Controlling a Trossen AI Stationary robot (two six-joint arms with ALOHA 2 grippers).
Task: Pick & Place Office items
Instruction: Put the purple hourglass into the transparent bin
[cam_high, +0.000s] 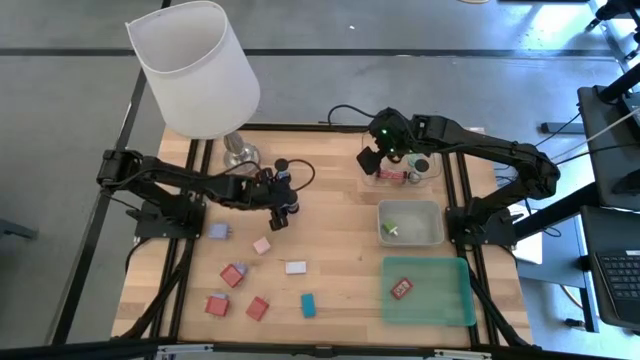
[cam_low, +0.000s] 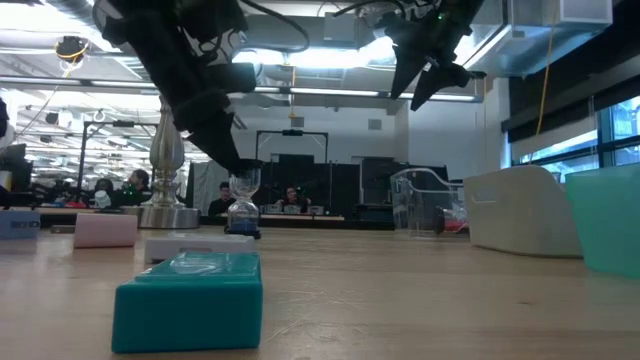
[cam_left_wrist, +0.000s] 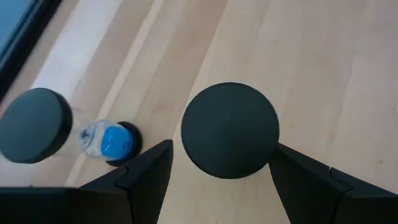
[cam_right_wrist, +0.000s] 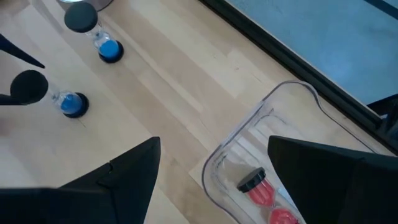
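Two small sand timers with black caps and blue sand stand upright on the wooden table. One timer (cam_left_wrist: 230, 130) is right below my left gripper (cam_left_wrist: 221, 152), whose open fingers stand on either side of its top cap; in the low view the fingertips (cam_low: 238, 160) are just above that timer (cam_low: 244, 205). The other timer (cam_left_wrist: 37, 124) stands beside it, toward the lamp. My right gripper (cam_high: 385, 155) hangs open and holds nothing above the clear tray (cam_right_wrist: 249, 149), where a red timer (cam_right_wrist: 264, 193) lies.
Small blocks lie on the near left of the table: lavender (cam_high: 218, 231), pink (cam_high: 262, 245), white (cam_high: 295, 267), teal (cam_high: 308, 305) and three red ones (cam_high: 233, 275). A grey tray (cam_high: 432, 235) and a green tray (cam_high: 440, 300) sit at the right. A big white-shaded lamp (cam_high: 195, 65) stands far left.
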